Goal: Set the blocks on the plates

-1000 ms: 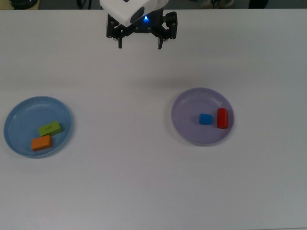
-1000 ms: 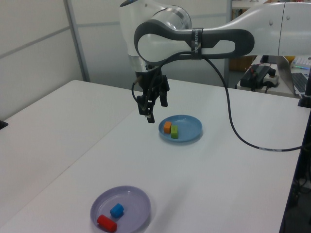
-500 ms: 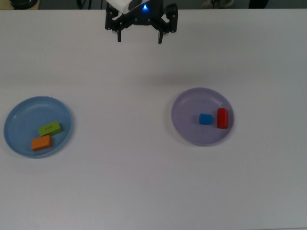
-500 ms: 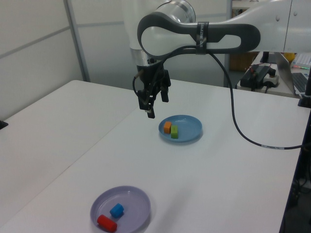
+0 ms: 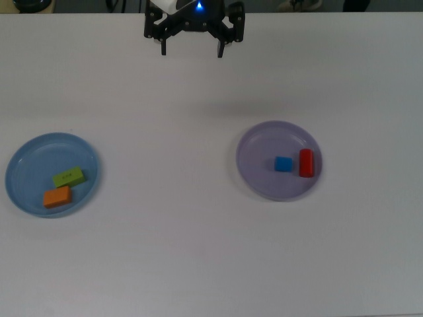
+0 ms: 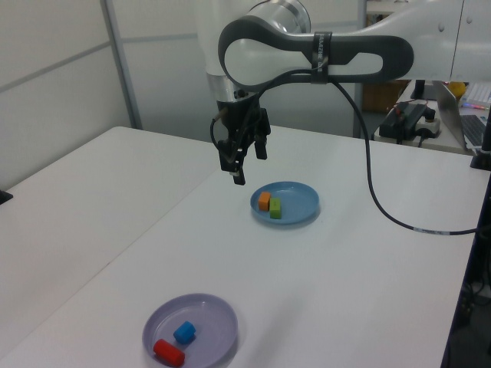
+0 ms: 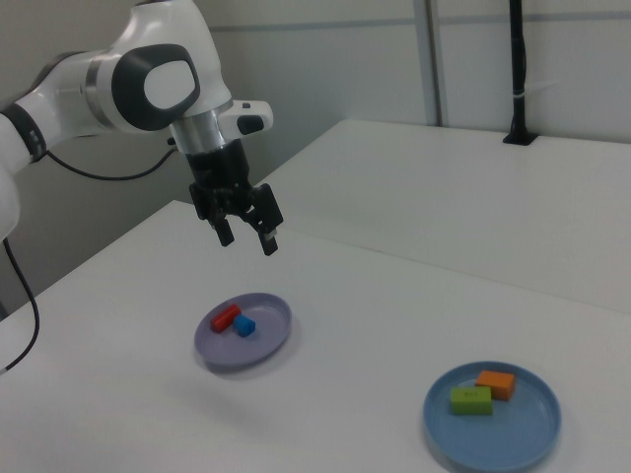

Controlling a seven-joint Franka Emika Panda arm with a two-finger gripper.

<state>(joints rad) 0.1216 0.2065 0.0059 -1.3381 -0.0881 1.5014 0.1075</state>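
Top view showed your gripper [image 5: 192, 51] wide open and empty, high above the table; green [image 5: 69, 176] and orange [image 5: 57, 197] blocks lay on the blue plate [image 5: 23, 165] well down-left of it, blue [image 5: 283, 164] and red [image 5: 305, 162] on the lavender plate [image 5: 264, 148] down-right

White table [image 5: 198, 251]; black pole [image 7: 519, 69] behind.

A wide, matte white counter [image 6: 92, 215] fills most of every view, evenly lit with only soft shadows. A faint seam crosses it in the left view, running from the far side toward the near edge. Behind it in the left view stand pale grey wall panels [image 6: 54, 84] split by a grey metal upright [image 6: 121, 65]. In the right view a similar light wall [image 7: 325, 69] shows, with a slim black post [image 7: 517, 74] standing at the counter's far edge.
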